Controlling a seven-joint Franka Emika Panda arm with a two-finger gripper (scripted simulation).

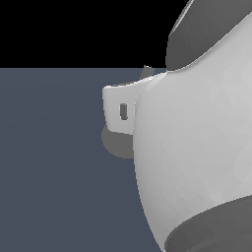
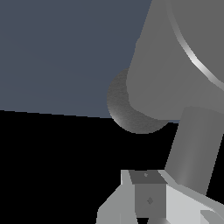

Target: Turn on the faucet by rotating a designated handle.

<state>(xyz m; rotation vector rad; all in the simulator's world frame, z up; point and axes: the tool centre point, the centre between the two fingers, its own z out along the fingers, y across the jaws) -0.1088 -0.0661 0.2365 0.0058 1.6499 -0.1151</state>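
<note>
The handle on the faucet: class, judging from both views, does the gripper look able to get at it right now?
Probably yes. In the wrist view the gripper sits close beside the handle, with nothing visible between them. The exterior view hides the handle behind the arm, so actual contact cannot be confirmed.
</note>
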